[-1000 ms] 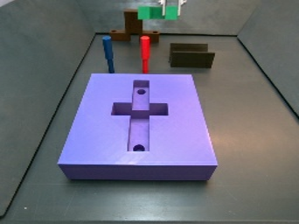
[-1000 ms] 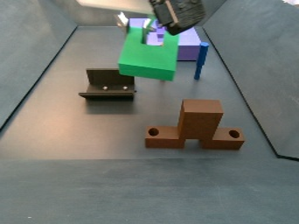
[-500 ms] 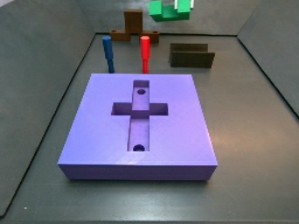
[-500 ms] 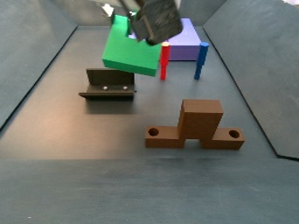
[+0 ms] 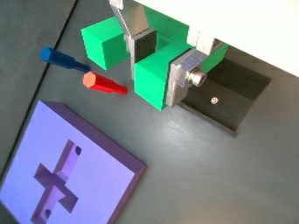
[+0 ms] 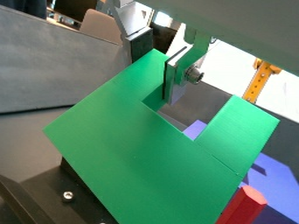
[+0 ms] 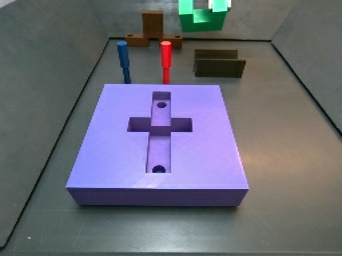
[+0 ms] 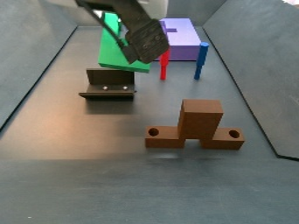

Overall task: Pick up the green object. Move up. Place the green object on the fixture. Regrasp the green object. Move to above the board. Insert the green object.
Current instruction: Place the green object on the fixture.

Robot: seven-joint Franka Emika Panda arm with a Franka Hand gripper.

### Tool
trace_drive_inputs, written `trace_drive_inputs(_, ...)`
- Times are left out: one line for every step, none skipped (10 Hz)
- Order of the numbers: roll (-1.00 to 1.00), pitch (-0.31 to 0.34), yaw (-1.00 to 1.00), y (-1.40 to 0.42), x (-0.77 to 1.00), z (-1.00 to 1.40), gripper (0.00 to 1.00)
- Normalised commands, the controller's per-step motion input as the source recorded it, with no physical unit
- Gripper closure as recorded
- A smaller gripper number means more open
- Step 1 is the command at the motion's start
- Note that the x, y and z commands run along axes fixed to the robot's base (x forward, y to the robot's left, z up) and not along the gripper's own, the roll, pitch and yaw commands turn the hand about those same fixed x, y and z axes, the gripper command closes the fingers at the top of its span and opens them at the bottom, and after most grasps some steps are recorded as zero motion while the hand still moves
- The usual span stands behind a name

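My gripper (image 5: pixel 160 66) is shut on the green object (image 5: pixel 114 42), a bright green U-shaped piece; one prong sits between the silver fingers (image 5: pixel 183 80). In a side view the gripper (image 8: pixel 138 44) holds the green object (image 8: pixel 112 51) tilted in the air, just above and behind the fixture (image 8: pixel 108 85). In a side view the green object (image 7: pixel 205 12) is high at the back, above the fixture (image 7: pixel 219 63). The fixture also shows dark beside the fingers in a wrist view (image 5: pixel 239 87). The purple board (image 7: pixel 167 140) with its cross-shaped cutout lies in front.
A red peg (image 7: pixel 166 60) and a blue peg (image 7: pixel 123 60) stand upright behind the board. A brown wooden stand (image 8: pixel 198 125) stands on the floor to the left of the fixture. Grey walls enclose the floor.
The gripper has carried the green object sideways and slightly upward, toward the fixture, tilting it further. Board, pegs and stand have not moved.
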Motion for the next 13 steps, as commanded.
trace_drive_inputs(-0.05,-0.046,-0.01,0.00,0.00,-0.02,1.00)
trace_drive_inputs(0.00,0.000,0.00,0.00,0.04,0.00,1.00)
trace_drive_inputs(0.17,0.000,0.04,-0.06,0.59,-0.16,1.00)
trace_drive_inputs(0.23,0.023,0.05,-0.15,0.93,-0.21,1.00)
trace_drive_inputs(0.22,0.029,0.10,-0.10,0.92,-0.26,1.00)
trace_drive_inputs(0.09,0.051,0.08,-0.09,0.93,-0.34,1.00)
trace_drive_inputs(0.08,0.080,0.07,-0.07,0.92,-0.39,1.00)
trace_drive_inputs(0.03,0.097,0.03,-0.01,0.78,-0.43,1.00)
trace_drive_inputs(0.00,0.020,0.00,-0.07,0.57,-0.42,1.00)
trace_drive_inputs(0.00,0.046,-0.01,-0.07,0.56,-0.44,1.00)
trace_drive_inputs(0.00,0.049,0.00,-0.04,0.52,-0.44,1.00)
trace_drive_inputs(0.00,0.000,0.00,0.00,0.39,-0.40,1.00)
trace_drive_inputs(-0.13,-0.117,0.00,0.00,0.24,-0.33,1.00)
